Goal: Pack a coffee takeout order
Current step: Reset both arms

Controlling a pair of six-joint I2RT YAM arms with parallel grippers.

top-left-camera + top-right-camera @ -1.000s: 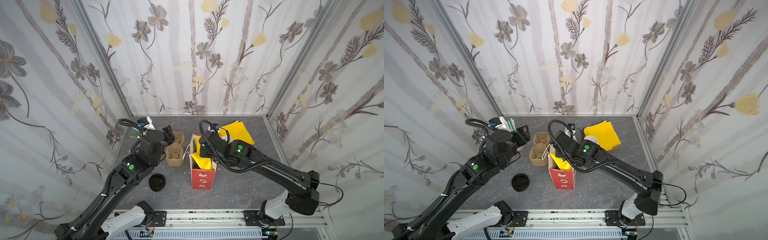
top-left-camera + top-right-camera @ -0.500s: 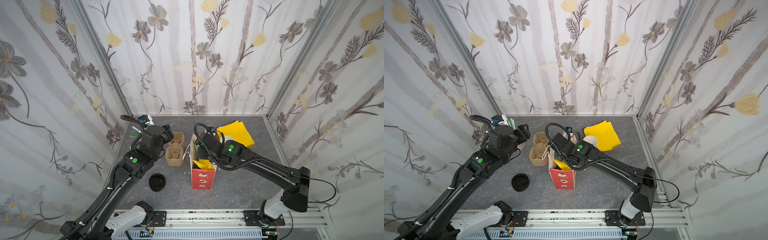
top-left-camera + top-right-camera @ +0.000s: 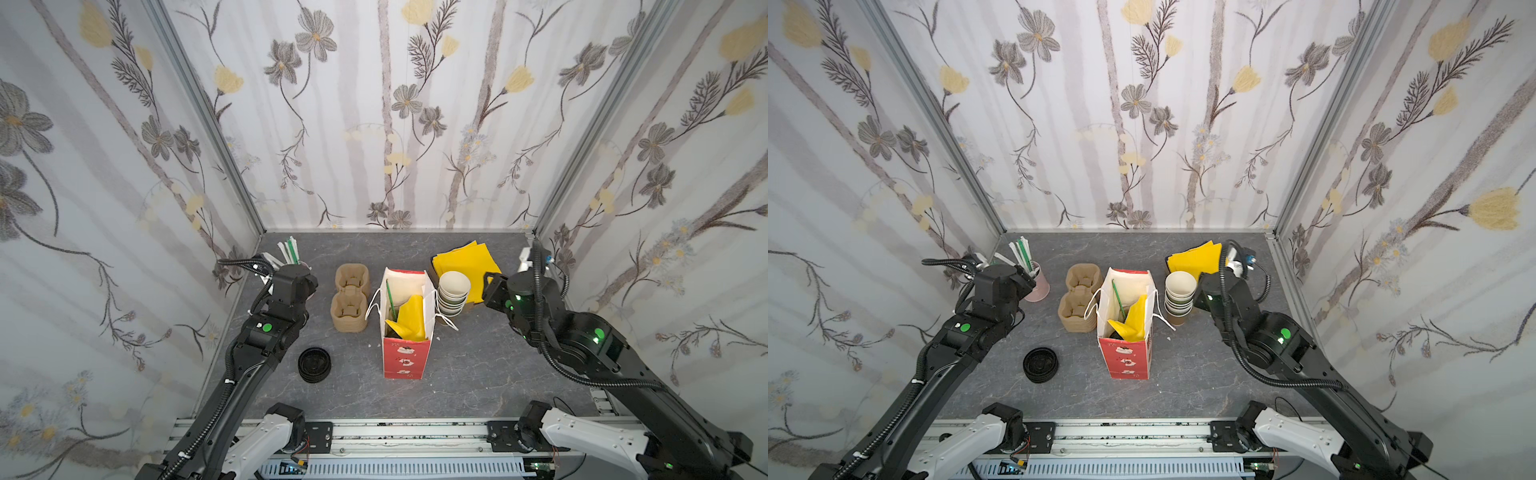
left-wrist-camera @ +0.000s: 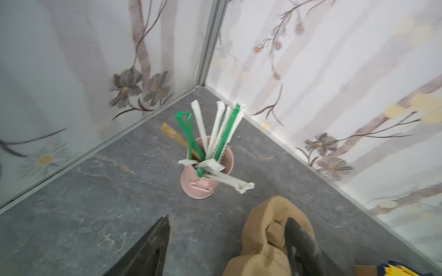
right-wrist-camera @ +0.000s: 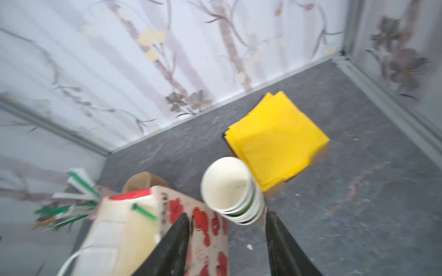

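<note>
Drawing both arms back from the packed red bag point(image 3: 405, 357) looks next.
Your right pincer point(image 5: 227, 213) and left pincer point(image 4: 228, 218) gape empty.

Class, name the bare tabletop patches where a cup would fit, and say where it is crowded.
Bare: the front strip between the red bag and the rail; the back strip between the straw cup and napkin pile. Crowded: carriers, bag and cup stack, side by side.
</note>
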